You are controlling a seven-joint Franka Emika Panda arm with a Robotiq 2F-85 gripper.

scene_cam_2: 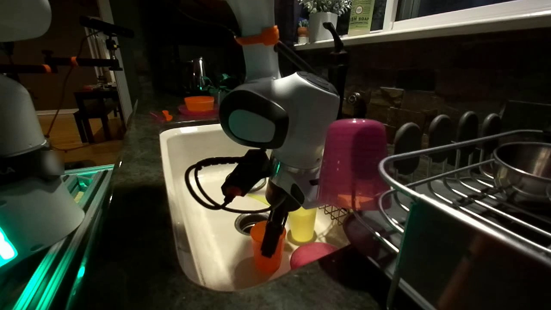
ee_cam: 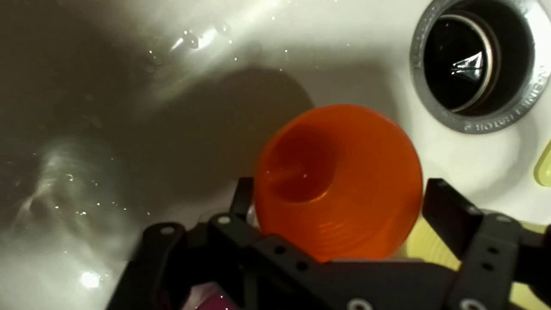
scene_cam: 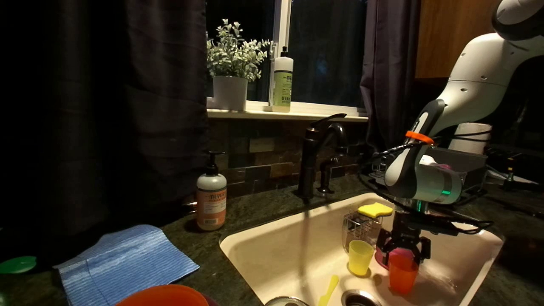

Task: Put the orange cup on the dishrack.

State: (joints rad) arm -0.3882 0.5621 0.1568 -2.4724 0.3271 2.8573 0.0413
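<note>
The wrist view looks down into the orange cup (ee_cam: 344, 159), which stands mouth up on the floor of the cream sink (scene_cam: 267, 250), near the drain (ee_cam: 478, 64). The gripper (ee_cam: 338, 191) is spread wide, one jaw on each side of the cup, and has hold of nothing; whether either jaw touches the cup's wall I cannot tell. In both exterior views a translucent yellow tumbler (scene_cam: 360, 257) stands upright near the cup, and a pink item (scene_cam_2: 313, 254), partly hidden, lies close by. In an exterior view a yellow sponge (scene_cam: 375, 210) rests on a wire caddy (scene_cam: 355, 231) in the sink, and a yellow utensil (scene_cam: 330, 289) lies near the drain. The dishrack (scene_cam_2: 473, 224) stands on the dark counter (scene_cam_2: 327, 292) beside the sink, with a metal bowl (scene_cam_2: 525, 172) in it and an upside-down magenta cup (scene_cam_2: 355, 161) at one end.
</note>
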